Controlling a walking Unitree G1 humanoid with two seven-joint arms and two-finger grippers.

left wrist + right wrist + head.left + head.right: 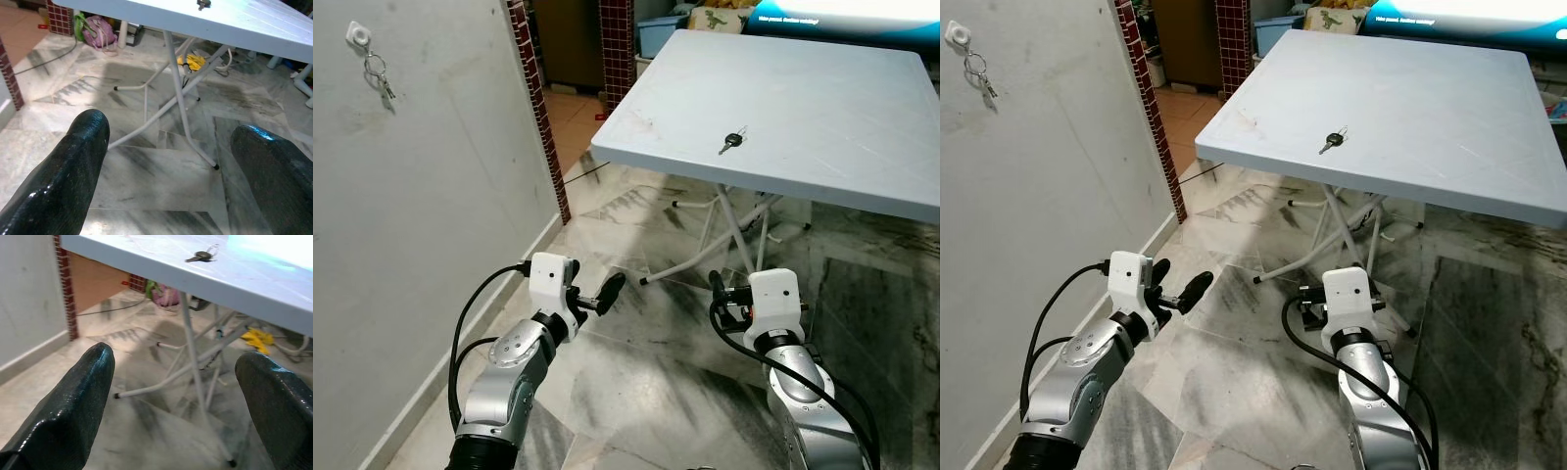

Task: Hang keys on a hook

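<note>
- A black-headed key (732,141) on a small ring lies flat on the pale grey folding table (822,108), near the table's front edge and toward its left front corner, well apart from both claws.
- A white hook (357,34) is fixed high on the grey wall (431,215) to the robot's left; a second bunch of keys (380,76) on a ring hangs from it.
- The left claw (607,294) is held over the marble floor (646,362), in front of the table and at about the height of its top; its two black fingers (73,166) stand wide apart with nothing between them.
- The right claw (181,396) is also at about the height of the table top, in front of the table's white crossed legs (724,235); its fingers (68,401) are spread wide and hold nothing.
- In the right wrist view the key sits on the table top beyond the claw, close to the edge.
- A red-tiled pillar (538,108) ends the wall, with an orange-tiled floor beyond it.
- Under the table lie a pink bag (100,33) and something yellow (193,61).
- A blue strip (842,24) at the table's far edge carries white writing, too small to read.
</note>
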